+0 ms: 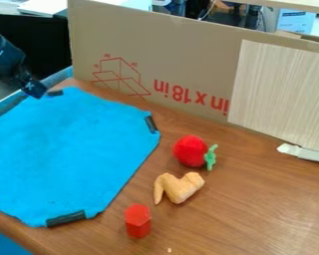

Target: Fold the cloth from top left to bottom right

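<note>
Blue cloth runs past the view's left edge; pincer clenched or released, I cannot tell

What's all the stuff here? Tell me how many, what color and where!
cloth: one, blue, on the left
patches: three, black, along cloth's edge
toy fruit: one, red and green, beside cloth
toy wing: one, tan, below fruit
hexagonal block: one, red, front
cardboard: one, brown, behind
wood-look sheet: one, pale, against cardboard
torn strip: one, white, right
table: one, brown, underneath
clutter: uncounted, mixed colors, back
arm: one, black, upper left
pincer: one, black, near cloth's top
</note>
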Action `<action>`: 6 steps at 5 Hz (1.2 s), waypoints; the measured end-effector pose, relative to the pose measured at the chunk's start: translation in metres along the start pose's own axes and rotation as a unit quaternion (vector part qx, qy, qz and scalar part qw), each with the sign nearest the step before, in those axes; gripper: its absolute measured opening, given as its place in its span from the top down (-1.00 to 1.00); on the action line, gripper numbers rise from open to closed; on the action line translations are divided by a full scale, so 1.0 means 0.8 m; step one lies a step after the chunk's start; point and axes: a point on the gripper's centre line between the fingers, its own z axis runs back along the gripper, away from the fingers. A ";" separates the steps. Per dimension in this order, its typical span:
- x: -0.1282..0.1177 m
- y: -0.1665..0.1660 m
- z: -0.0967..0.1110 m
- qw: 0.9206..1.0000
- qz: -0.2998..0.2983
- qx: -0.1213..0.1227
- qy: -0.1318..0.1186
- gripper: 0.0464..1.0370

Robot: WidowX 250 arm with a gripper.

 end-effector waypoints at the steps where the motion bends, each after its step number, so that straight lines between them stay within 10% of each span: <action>1: 0.003 0.012 -0.001 1.000 0.001 0.011 0.000 -0.93; 6: 0.018 0.042 -0.037 0.999 -0.020 0.030 -0.012 -0.93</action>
